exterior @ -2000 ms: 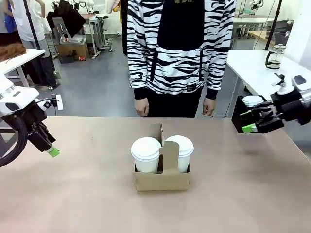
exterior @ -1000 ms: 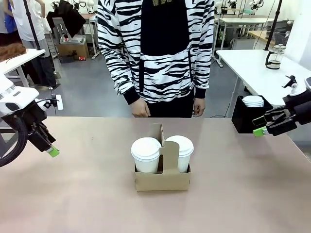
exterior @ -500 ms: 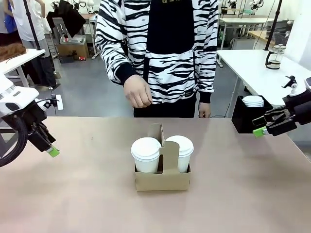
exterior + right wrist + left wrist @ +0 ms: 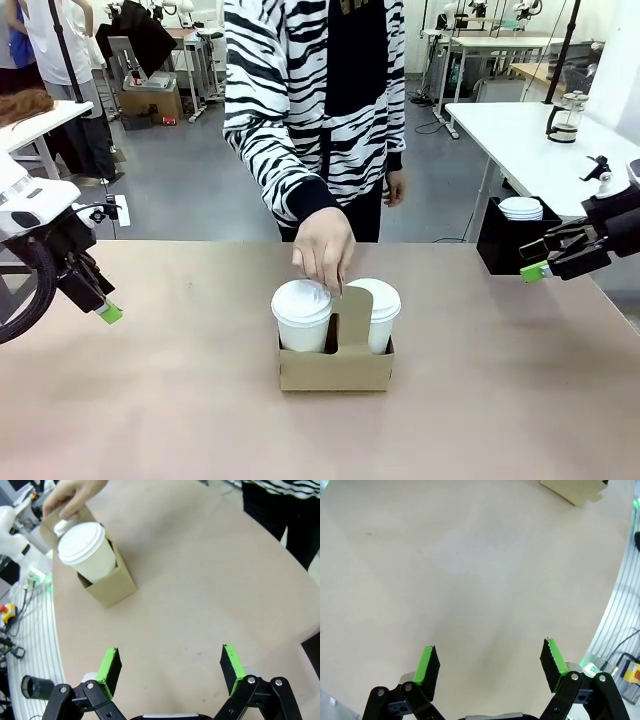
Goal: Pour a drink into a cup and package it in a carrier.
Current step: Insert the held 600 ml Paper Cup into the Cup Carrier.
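Tabletop [image 4: 150,400] is a plain matte tan surface, smooth, with a faint speck or two in the left wrist view. At its middle sits the carrier [image 4: 335,365], a low brown cardboard box with an upright handle panel between two slots; each slot holds a white lidded cup, the left cup [image 4: 301,316] and the right cup [image 4: 375,312] standing upright on either side of the panel. A person in a black-and-white striped top stands at the far edge, and the person's hand [image 4: 323,248] reaches down with fingers at the top of the handle panel, just above the left cup's lid. In the right wrist view the same hand [image 4: 72,497] pinches the top of the carrier [image 4: 107,587] beside a cup [image 4: 87,550]. Left gripper [image 4: 100,305] hangs over the tabletop's left edge, well apart from the carrier, jaws spread wide and holding nothing; left wrist view shows its green pads [image 4: 427,665] apart over bare surface, a corner of the carrier [image 4: 575,490] far off. Right gripper [image 4: 545,262] hovers at the right edge, jaws likewise spread and empty, pads [image 4: 110,667] wide apart in its wrist view. Room beyond: grey floor, white worktables, a glass jug [image 4: 565,118] with a black handle on the white table at right, a stack of white lids [image 4: 520,208] on a black box below it, equipment and stands farther back.
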`<action>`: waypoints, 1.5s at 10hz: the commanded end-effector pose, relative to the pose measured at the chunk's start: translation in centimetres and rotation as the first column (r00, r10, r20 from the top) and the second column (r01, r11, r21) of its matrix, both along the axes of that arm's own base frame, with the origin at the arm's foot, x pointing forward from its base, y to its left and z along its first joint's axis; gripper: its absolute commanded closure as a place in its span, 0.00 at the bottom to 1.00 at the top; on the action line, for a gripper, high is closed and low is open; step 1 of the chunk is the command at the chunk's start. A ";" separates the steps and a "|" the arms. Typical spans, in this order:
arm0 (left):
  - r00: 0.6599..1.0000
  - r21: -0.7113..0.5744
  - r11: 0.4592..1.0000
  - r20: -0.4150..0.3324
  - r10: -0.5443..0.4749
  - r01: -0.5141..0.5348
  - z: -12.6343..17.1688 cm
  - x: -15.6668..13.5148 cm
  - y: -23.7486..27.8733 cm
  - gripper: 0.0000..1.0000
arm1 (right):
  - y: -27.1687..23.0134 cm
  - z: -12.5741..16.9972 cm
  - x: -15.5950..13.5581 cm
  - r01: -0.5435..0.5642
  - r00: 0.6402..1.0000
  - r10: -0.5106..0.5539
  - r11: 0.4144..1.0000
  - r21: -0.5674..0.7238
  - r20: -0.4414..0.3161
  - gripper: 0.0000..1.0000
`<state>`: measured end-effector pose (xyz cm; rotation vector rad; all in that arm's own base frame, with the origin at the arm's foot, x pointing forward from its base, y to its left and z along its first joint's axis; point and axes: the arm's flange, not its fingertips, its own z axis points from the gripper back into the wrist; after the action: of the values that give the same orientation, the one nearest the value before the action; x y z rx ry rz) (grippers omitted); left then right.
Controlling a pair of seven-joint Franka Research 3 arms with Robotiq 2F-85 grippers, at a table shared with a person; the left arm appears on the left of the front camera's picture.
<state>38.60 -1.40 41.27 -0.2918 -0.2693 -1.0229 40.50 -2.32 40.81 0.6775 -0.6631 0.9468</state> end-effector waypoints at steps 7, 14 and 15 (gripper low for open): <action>1.000 -0.019 1.000 0.002 -0.007 0.007 0.0 -0.1 0.1 0.00 | -0.1 0.1 0.1 -0.011 1.000 0.011 1.000 0.006 0.003 0.00; 1.000 -0.019 1.000 0.002 -0.007 0.007 0.0 -0.1 0.1 0.00 | -0.1 0.1 0.1 -0.011 1.000 0.011 1.000 0.006 0.003 0.00; 1.000 -0.019 1.000 0.002 -0.007 0.007 0.0 -0.1 0.1 0.00 | -0.1 0.1 0.1 -0.011 1.000 0.011 1.000 0.006 0.003 0.00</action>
<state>38.60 -1.40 41.27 -0.2918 -0.2693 -1.0229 40.50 -2.32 40.81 0.6775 -0.6631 0.9469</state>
